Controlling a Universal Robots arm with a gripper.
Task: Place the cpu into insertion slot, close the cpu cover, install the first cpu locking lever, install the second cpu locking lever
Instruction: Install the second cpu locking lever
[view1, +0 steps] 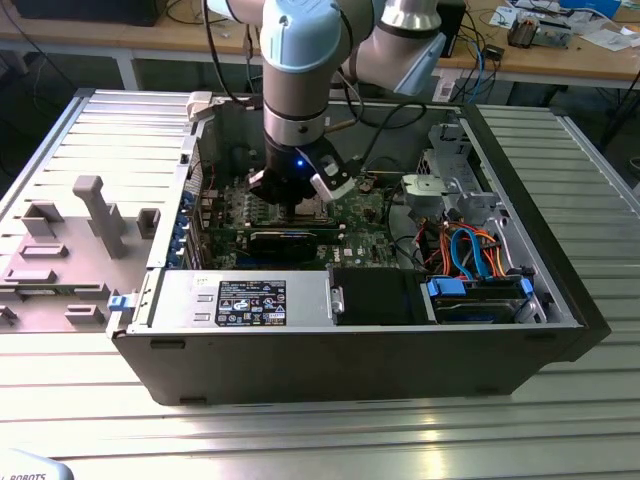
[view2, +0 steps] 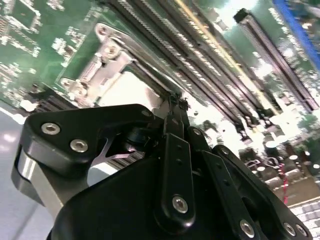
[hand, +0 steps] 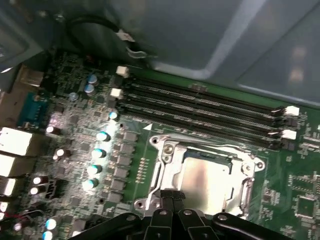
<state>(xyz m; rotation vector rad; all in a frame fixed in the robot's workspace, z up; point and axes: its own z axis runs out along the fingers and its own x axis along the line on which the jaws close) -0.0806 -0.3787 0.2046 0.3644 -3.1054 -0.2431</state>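
Cpu (hand: 207, 180) seated in insertion slot (hand: 227, 159) just beside memory slots (hand: 200, 107), cpu cover (hand: 170, 155) lowered over it, gripper (hand: 172, 195) fingers pressed together at cover's edge, locking levers seemingly not yet latched.

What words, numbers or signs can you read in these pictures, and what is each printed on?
Sticker on the grey metal box: print and symbols, too small to read.
Green circuit board: white markings, too blurred to read.
White object in the exterior view's lower left corner: lettering partly cut off, "ROBOTS" readable.
No other text can be quoted.
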